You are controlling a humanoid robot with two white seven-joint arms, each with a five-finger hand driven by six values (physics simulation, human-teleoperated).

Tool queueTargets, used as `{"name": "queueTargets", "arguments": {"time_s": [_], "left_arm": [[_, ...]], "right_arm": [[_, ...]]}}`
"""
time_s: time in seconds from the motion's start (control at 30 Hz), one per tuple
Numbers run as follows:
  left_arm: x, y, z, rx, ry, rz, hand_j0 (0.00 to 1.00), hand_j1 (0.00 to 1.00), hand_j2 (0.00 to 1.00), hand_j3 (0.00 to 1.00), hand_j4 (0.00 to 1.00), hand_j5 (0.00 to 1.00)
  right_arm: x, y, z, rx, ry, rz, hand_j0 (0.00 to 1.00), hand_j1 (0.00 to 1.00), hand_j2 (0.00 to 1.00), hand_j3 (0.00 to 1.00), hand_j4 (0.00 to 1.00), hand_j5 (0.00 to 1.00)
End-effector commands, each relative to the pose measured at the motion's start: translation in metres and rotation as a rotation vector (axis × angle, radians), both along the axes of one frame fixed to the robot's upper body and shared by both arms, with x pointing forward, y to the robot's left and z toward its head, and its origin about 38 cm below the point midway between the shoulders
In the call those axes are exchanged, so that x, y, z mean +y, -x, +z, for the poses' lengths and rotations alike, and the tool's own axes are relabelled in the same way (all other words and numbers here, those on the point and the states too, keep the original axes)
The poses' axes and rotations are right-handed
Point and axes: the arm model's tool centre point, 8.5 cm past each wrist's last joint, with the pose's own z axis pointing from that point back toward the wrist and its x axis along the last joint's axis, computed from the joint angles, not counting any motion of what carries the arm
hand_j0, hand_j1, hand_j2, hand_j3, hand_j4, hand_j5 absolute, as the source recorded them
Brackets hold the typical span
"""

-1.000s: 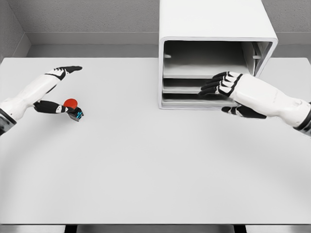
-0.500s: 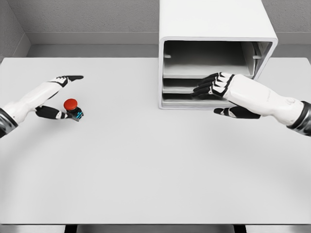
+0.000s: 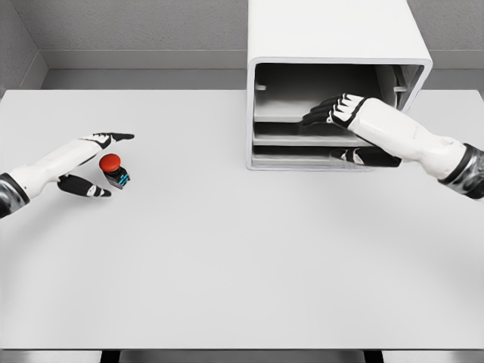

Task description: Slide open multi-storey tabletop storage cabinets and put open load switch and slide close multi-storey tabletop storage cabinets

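Observation:
The load switch (image 3: 114,169), a small dark block with a red button on top, stands on the white table (image 3: 242,265) at the left. My left hand (image 3: 118,165) is open around it, index finger beyond it and thumb in front, without gripping it. The white storage cabinet (image 3: 333,38) stands at the back right with its front open, showing two tray-like drawers (image 3: 287,136). My right hand (image 3: 333,134) reaches into the opening. Its fingers (image 3: 321,115) lie stretched over the upper drawer, and the thumb sits lower, before the bottom drawer. Nothing is held.
A grey wall (image 3: 136,30) runs behind the table's back edge. The cabinet's upper compartment is hollow with rails on both side walls. The right forearm (image 3: 423,144) crosses in front of the cabinet's lower right corner.
The right hand has risen from in front of the lower drawers and pushed its fingers into the cabinet above the upper drawer. The left hand has dropped slightly; its thumb has come off the switch.

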Motion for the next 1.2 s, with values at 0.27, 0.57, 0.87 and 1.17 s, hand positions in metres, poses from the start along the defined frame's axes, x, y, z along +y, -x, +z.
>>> {"name": "queueTargets", "arguments": {"time_s": [0.27, 0.57, 0.87, 1.17], "left_arm": [[0.001, -0.006, 0.008, 0.019, -0.089, -0.059, 1.00, 1.00, 1.00, 1.00, 1.00, 1.00], [0.001, -0.013, 0.004, 0.040, -0.096, -0.055, 1.00, 1.00, 1.00, 1.00, 1.00, 1.00], [-0.005, -0.015, 0.005, 0.035, -0.101, -0.069, 0.95, 0.95, 0.95, 0.95, 0.95, 0.95], [-0.004, -0.016, 0.008, 0.042, -0.135, -0.084, 0.96, 0.96, 0.96, 0.96, 0.96, 0.96]], "right_arm": [[0.002, -0.017, -0.019, 0.048, -0.049, -0.041, 0.81, 0.81, 0.81, 0.81, 0.81, 0.81], [0.012, -0.031, -0.032, 0.089, -0.023, -0.045, 0.81, 0.81, 0.81, 0.81, 0.81, 0.81], [0.008, -0.035, -0.037, 0.106, -0.012, -0.059, 0.81, 0.81, 0.81, 0.81, 0.81, 0.81], [0.010, -0.035, -0.045, 0.116, 0.003, -0.061, 0.81, 0.81, 0.81, 0.81, 0.81, 0.81]]}}
